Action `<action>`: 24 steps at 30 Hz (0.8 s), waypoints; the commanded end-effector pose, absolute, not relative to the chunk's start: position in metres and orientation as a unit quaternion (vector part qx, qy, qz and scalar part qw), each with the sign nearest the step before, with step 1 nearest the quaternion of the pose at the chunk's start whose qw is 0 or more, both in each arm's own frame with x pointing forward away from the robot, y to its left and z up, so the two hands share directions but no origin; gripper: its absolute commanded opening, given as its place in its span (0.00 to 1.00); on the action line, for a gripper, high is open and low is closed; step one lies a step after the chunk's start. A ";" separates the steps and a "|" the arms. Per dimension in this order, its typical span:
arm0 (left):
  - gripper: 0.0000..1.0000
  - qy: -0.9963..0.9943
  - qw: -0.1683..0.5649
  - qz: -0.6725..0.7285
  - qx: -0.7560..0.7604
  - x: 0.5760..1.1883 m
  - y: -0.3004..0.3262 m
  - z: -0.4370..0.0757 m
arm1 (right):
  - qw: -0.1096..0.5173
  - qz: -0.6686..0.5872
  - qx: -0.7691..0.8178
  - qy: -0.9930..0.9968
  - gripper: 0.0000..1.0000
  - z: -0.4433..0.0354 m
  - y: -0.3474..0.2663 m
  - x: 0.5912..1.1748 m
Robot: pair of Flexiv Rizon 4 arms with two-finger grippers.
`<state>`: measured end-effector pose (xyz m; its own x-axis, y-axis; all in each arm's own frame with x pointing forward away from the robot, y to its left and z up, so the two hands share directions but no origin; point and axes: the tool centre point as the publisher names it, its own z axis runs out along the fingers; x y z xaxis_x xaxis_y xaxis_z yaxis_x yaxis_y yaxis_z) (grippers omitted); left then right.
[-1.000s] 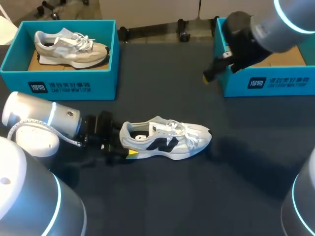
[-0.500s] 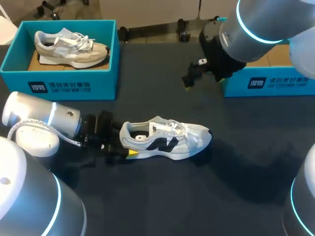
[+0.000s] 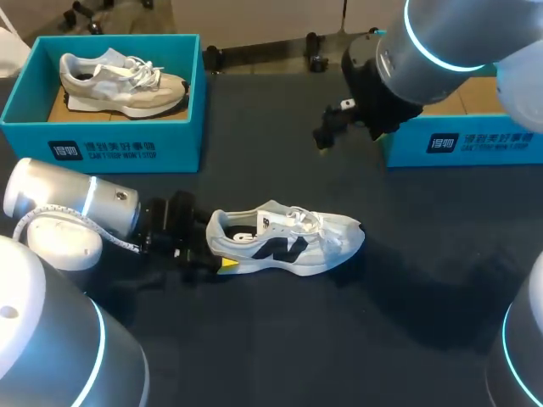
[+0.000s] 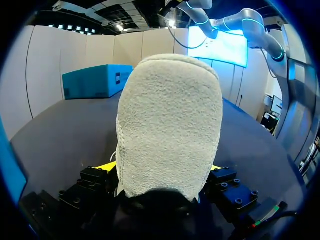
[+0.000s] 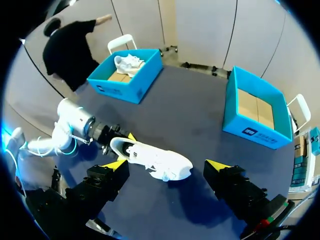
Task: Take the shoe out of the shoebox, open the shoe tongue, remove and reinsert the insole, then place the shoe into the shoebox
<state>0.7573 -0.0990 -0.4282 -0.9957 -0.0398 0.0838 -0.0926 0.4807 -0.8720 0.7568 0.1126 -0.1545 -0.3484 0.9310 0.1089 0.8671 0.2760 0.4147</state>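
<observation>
head view: over the last second the right arm has swung off the empty shoebox (image 3: 475, 146) and out over the middle of the tabletop (image 3: 280, 339). most of that travel came in the first half and hardly any since. the right hand (image 3: 327, 131) now hangs above the dark surface, well apart from the white shoe (image 3: 284, 242). the white shoe has not shifted: it lies on its sole toward the near side, toe pointing right, and the left hand (image 3: 217, 251) has stayed at its heel. the other shoebox (image 3: 102, 146), with a beige shoe (image 3: 123, 83) inside, is as it was. left wrist view: the heel fills the space between the fingers (image 4: 107, 166), with a yellow tip showing against each side of it, so the left hand is clenched on the white shoe. right wrist view: the right hand is released, its fingers (image 5: 116, 165) spread wide with nothing gripped, looking down on the white shoe far below and the empty shoebox off to one side. i judge the taking-out step done and the white shoe steadied. the right arm's swing looks like an approach to the tongue, not yet opened.
</observation>
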 end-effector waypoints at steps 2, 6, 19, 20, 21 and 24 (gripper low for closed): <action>0.00 -0.861 0.027 0.507 0.039 0.757 -0.104 -0.432 | 0.082 0.203 0.593 0.775 1.00 -0.163 0.120 0.760; 0.00 -0.861 0.027 0.507 0.039 0.757 -0.104 -0.432 | 0.085 0.199 0.609 0.763 1.00 -0.161 0.123 0.760; 0.00 -0.861 0.027 0.507 0.039 0.757 -0.104 -0.432 | 0.090 0.178 0.679 0.707 1.00 -0.164 0.141 0.741; 0.00 -0.861 0.027 0.507 0.039 0.757 -0.104 -0.432 | 0.090 0.177 0.683 0.703 1.00 -0.165 0.143 0.739; 0.00 -0.861 0.027 0.507 0.039 0.757 -0.104 -0.432 | 0.088 0.176 0.687 0.699 1.00 -0.165 0.145 0.738; 0.00 -0.861 0.027 0.507 0.039 0.757 -0.104 -0.432 | 0.084 0.181 0.697 0.689 1.00 -0.167 0.152 0.733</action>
<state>0.7573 -0.0991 -0.4282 -0.9957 -0.0397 0.0838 -0.0925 0.4807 -0.8720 0.7335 0.1412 -0.1634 -0.0297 0.9873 0.1559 0.9313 -0.0293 0.3631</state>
